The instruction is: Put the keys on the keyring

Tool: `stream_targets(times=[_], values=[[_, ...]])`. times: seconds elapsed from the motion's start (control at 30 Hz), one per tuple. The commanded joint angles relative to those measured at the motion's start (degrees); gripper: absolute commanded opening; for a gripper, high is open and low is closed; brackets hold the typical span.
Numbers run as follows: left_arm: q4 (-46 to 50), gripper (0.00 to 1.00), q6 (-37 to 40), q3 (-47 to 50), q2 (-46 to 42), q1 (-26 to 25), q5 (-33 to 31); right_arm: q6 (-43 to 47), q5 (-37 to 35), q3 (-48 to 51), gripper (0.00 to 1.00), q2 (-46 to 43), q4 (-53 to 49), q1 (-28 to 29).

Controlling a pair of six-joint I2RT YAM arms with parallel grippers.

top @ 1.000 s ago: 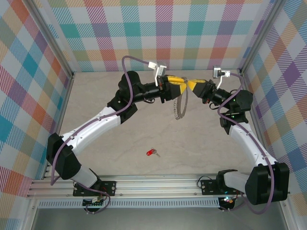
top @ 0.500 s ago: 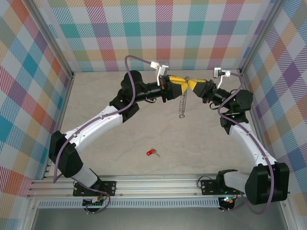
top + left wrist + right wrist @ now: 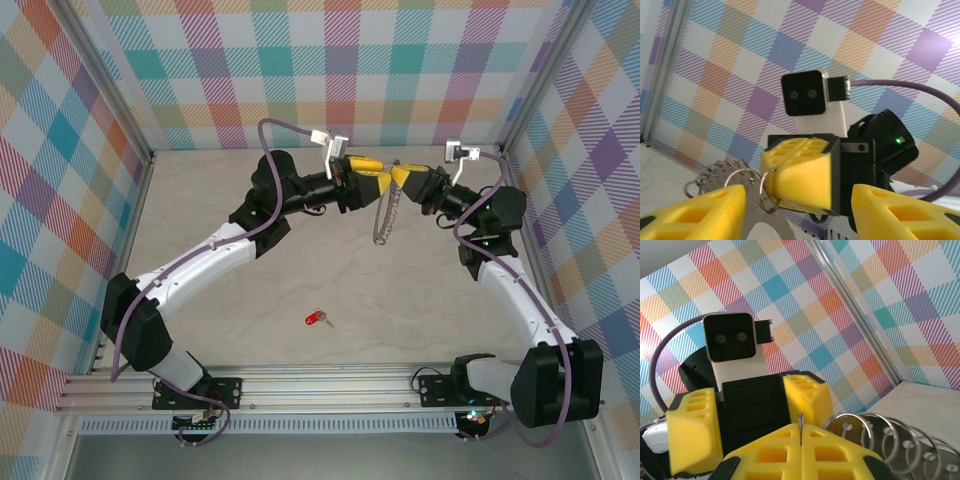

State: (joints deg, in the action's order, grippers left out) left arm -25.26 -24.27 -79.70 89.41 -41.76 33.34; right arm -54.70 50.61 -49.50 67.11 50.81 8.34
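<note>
The keyring (image 3: 385, 218), a grey band with metal rings along its edge, hangs slanted above the table from my right gripper (image 3: 397, 180), which is shut on one thin end ring (image 3: 801, 426). The rest of the band (image 3: 892, 436) trails off to the right in the right wrist view. My left gripper (image 3: 377, 176) faces it tip to tip and stands open, its yellow fingers (image 3: 700, 212) on either side of the right gripper's pads (image 3: 802, 172). The ring (image 3: 742, 182) and band show beside those pads. The red-headed key (image 3: 316, 319) lies alone on the table near the front.
Plaid walls (image 3: 330, 70) close in the back and both sides, with metal posts (image 3: 125, 120) at the corners. The aluminium rail (image 3: 320, 385) with the arm bases runs along the near edge. Both arms reach high toward the back centre.
The hanging band has swung right and now slants from the right gripper's tips. The left gripper has shifted slightly right. The key has not moved.
</note>
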Motion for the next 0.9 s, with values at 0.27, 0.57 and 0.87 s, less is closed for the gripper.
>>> stream_targets(times=[0.27,0.57,0.87], values=[[-3.11,0.55,-1.67,0.04,-0.51,0.8,0.35,0.63,0.45,-0.39,0.0,-1.63,3.59,0.38],[-3.64,0.41,-3.13,-1.96,1.81,0.72,3.43,0.64,0.45,-0.51,0.0,-1.55,3.53,0.37],[-4.34,0.32,-3.59,-1.95,2.43,0.67,3.58,0.78,0.47,-0.43,0.0,-1.46,3.59,0.38]])
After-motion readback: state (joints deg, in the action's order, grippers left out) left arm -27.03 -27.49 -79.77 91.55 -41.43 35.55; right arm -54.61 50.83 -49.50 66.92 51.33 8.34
